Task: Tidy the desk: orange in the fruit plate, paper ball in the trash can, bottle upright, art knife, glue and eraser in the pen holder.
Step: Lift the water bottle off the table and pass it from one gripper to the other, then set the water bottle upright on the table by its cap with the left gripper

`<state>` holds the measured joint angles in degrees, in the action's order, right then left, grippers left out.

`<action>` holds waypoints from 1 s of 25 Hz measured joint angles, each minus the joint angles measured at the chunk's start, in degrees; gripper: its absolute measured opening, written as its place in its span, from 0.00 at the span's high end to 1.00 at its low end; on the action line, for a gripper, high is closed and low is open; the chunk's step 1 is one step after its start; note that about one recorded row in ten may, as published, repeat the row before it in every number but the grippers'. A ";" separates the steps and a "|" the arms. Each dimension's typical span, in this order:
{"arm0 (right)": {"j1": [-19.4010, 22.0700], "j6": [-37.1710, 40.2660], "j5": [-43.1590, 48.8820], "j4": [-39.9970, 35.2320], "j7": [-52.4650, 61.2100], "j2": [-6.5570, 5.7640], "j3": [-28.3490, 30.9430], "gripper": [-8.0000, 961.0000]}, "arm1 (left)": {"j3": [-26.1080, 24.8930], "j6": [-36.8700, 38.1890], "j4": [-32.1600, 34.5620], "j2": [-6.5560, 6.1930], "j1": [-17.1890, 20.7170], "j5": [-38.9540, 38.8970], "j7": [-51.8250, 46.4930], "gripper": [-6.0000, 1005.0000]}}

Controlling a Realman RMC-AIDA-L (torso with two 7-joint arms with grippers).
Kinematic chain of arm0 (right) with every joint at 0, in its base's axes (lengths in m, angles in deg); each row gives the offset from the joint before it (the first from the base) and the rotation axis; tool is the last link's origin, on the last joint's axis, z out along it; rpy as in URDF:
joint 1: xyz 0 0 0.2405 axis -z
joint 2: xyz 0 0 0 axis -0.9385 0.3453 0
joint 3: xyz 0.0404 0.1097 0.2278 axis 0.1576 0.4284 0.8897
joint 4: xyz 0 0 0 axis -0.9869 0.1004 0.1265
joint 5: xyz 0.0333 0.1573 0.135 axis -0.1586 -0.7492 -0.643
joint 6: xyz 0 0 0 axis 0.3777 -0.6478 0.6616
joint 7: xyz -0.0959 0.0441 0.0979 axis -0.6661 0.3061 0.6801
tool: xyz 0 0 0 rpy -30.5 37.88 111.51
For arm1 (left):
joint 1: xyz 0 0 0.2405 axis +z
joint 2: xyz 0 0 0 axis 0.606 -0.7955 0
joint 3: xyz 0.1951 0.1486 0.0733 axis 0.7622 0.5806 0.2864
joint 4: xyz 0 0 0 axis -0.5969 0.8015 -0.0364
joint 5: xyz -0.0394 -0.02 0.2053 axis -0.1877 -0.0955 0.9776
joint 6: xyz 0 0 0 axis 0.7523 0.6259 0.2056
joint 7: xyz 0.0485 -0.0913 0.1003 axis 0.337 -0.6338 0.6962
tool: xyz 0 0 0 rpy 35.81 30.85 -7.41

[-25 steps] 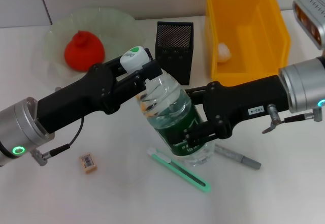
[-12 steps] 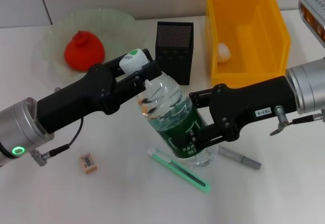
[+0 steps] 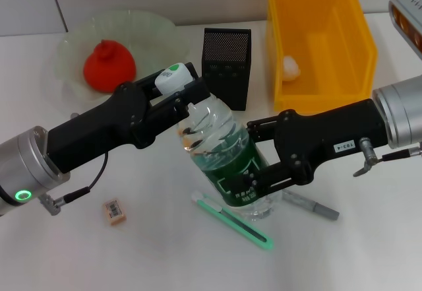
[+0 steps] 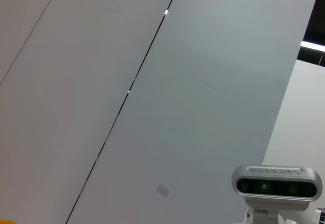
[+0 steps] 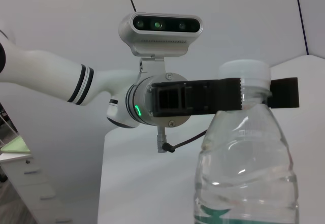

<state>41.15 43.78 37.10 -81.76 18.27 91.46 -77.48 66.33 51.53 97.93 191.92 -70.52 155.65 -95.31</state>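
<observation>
The bottle [image 3: 221, 149] is held up over the table's middle, clearly tilted to the left. My left gripper [image 3: 186, 95] is shut on its neck just under the white cap [image 3: 175, 76]. My right gripper [image 3: 259, 159] is open, its fingers flanking the green-labelled lower body. The right wrist view shows the bottle [image 5: 244, 153] close up with the left gripper's black fingers [image 5: 203, 98] across its neck. The orange [image 3: 109, 66] lies in the fruit plate [image 3: 69, 47]. The paper ball [image 3: 291, 66] is in the trash can [image 3: 359, 47]. The art knife [image 3: 234, 223], glue [image 3: 311, 204] and eraser [image 3: 114, 212] lie on the table.
The pen holder [image 3: 226, 63] stands just behind the bottle, between the fruit plate and the trash can. The art knife and the glue lie below the bottle's base. The left wrist view shows only a wall and a camera head.
My right gripper has slid back to the right along the bottle's lower body, baring more of the label. The bottle's base shifted slightly right. The left gripper has kept its hold.
</observation>
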 joint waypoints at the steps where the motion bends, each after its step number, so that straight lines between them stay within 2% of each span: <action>1: 0.00 0.00 0.00 0.00 0.00 0.00 0.00 0.18 | 0.00 0.00 0.02 0.00 0.00 0.00 0.01 0.55; 25: 1.67 0.19 0.00 -2.13 0.04 -0.04 0.40 0.18 | 0.45 0.57 2.65 -0.24 0.59 -0.07 -0.74 0.55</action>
<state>42.82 43.97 37.10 -83.89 18.31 91.42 -77.08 66.78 52.10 100.59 191.68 -69.93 155.58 -96.05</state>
